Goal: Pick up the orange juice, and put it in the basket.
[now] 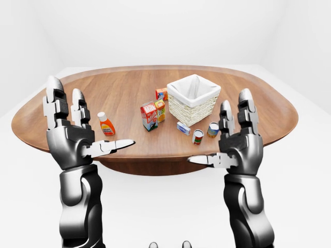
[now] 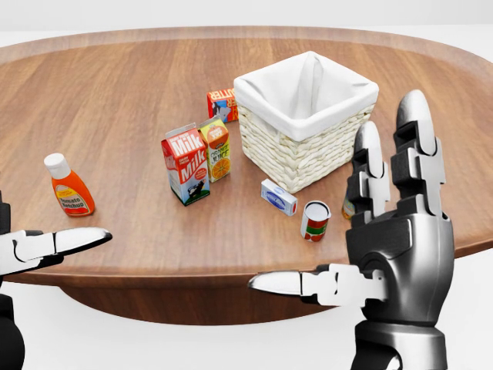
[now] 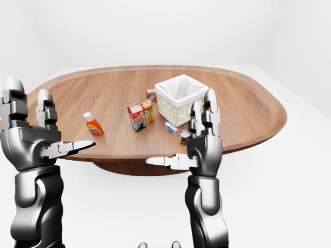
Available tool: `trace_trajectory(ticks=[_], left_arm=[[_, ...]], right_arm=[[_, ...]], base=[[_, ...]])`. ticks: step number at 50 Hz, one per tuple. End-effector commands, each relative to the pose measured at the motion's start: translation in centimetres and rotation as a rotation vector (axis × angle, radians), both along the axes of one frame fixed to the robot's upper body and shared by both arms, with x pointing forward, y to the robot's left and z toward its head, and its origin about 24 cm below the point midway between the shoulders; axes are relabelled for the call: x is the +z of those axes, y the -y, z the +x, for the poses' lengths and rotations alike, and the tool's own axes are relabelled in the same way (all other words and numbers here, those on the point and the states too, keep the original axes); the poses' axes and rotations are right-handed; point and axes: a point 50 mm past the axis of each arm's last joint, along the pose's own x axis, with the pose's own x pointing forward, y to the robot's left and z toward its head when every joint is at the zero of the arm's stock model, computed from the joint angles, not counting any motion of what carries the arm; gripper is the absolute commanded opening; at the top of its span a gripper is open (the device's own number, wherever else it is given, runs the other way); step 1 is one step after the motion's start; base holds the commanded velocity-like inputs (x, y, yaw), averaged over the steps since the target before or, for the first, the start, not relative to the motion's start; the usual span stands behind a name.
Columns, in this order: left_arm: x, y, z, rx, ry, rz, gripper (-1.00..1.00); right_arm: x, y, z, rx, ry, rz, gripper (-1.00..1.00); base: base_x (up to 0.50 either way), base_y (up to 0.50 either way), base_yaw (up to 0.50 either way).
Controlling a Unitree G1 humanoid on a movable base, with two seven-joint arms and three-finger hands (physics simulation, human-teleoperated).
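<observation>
The orange juice (image 2: 216, 149), a small yellow-and-orange carton, stands upright on the wooden table (image 2: 115, 92) between the milk carton (image 2: 186, 164) and the wicker basket (image 2: 308, 158). The basket has a white cloth lining and nothing shows inside it. My right hand (image 2: 362, 231) is raised at the lower right of the head view, off the table's near edge, fingers upright and thumb pointing left, open and holding nothing. My left hand (image 1: 88, 121) is likewise raised and open at the left, clear of the table. Both hands are well short of the juice.
A ketchup bottle (image 2: 68, 186) stands at the table's left. A red carton (image 2: 222, 103) sits beyond the juice. A small blue-white box (image 2: 278, 197) and a red can (image 2: 314, 221) lie below the basket. A second can (image 2: 349, 206) is mostly hidden by my right fingers.
</observation>
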Motion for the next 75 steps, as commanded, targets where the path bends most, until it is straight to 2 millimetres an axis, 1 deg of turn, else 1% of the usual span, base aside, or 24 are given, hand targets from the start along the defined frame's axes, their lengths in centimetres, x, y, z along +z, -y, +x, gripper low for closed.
trace_trajectory(ticks=[1, 2, 3, 4, 6, 7, 8, 9, 10, 11, 12, 13, 15, 16, 17, 20, 30, 49, 57, 75], left_arm=[[0.0, 0.0, 0.0, 0.000, 0.002, 0.000, 1.00], [0.1, 0.0, 0.0, 0.000, 0.003, 0.000, 1.00], [0.1, 0.0, 0.0, 0.000, 0.003, 0.000, 1.00], [0.1, 0.0, 0.0, 0.000, 0.004, -0.001, 1.00], [0.0, 0.0, 0.0, 0.000, 0.003, 0.000, 1.00], [0.0, 0.0, 0.0, -0.001, 0.003, 0.000, 1.00], [0.0, 0.0, 0.0, 0.000, 0.003, -0.001, 1.00], [0.0, 0.0, 0.0, 0.000, 0.002, -0.001, 1.00], [0.0, 0.0, 0.0, 0.000, 0.001, 0.000, 1.00], [0.0, 0.0, 0.0, 0.000, 0.002, -0.001, 1.00], [0.0, 0.0, 0.0, -0.001, 0.001, -0.001, 1.00], [0.0, 0.0, 0.0, -0.001, -0.001, -0.001, 1.00], [0.0, 0.0, 0.0, -0.001, 0.000, -0.001, 1.00], [0.0, 0.0, 0.0, -0.001, 0.001, -0.001, 1.00], [0.0, 0.0, 0.0, -0.002, 0.000, -0.001, 1.00], [0.0, 0.0, 0.0, -0.002, 0.000, -0.001, 1.00], [-0.1, 0.0, 0.0, -0.002, -0.005, 0.000, 1.00], [0.1, 0.0, -0.1, -0.001, 0.004, -0.003, 1.00], [0.0, 0.0, -0.1, -0.001, 0.003, -0.002, 1.00], [0.0, 0.0, -0.1, -0.001, 0.003, -0.003, 1.00]], right_arm=[[2.3, 0.5, -1.1, 0.019, 0.056, 0.327, 1.00], [1.9, 0.7, -0.7, -0.086, 0.009, 0.379, 1.00], [2.1, 0.5, -0.7, -0.065, 0.011, 0.380, 1.00], [2.4, 0.3, -1.1, -0.004, 0.024, 0.403, 1.00], [3.2, 0.1, -2.0, 0.037, 0.067, 0.388, 1.00], [3.5, -0.1, -2.3, 0.086, 0.089, 0.368, 1.00], [3.5, 0.1, -2.2, 0.003, 0.091, 0.327, 1.00], [3.7, 0.4, -2.0, -0.016, 0.093, 0.367, 1.00], [3.9, 0.6, -1.8, -0.042, 0.105, 0.351, 1.00], [4.1, 0.4, -1.8, -0.061, 0.136, 0.269, 1.00], [4.3, 0.5, -1.9, -0.048, 0.149, 0.265, 1.00], [4.3, 0.0, -2.3, 0.040, 0.164, 0.243, 1.00], [4.5, 0.0, -2.5, 0.012, 0.190, 0.192, 1.00], [4.4, -0.4, -2.6, 0.007, 0.183, 0.165, 1.00], [4.7, -0.2, -2.8, 0.032, 0.199, 0.210, 1.00], [5.4, -0.1, -3.2, 0.033, 0.251, 0.189, 1.00], [6.2, -0.5, -3.9, 0.042, 0.311, 0.151, 1.00], [5.5, -0.9, -3.3, 0.040, 0.276, 0.086, 1.00], [5.3, -1.2, -3.4, 0.036, 0.275, 0.048, 1.00], [5.0, -1.3, -3.4, 0.030, 0.258, 0.025, 1.00]], base=[[0.00, 0.00, 0.00], [0.00, 0.00, 0.00], [0.00, 0.00, 0.00], [0.00, 0.00, 0.00], [0.00, 0.00, 0.00], [0.00, 0.00, 0.00], [0.00, 0.00, 0.00], [0.00, 0.00, 0.00], [0.00, 0.00, 0.00], [0.00, 0.00, 0.00], [0.00, 0.00, 0.00], [0.00, 0.00, 0.00], [0.00, 0.00, 0.00], [0.00, 0.00, 0.00], [0.00, 0.00, 0.00], [0.00, 0.00, 0.00], [0.02, 0.00, 0.00], [0.49, 0.06, 0.00], [0.50, 0.07, 0.00], [0.50, 0.07, 0.00]])
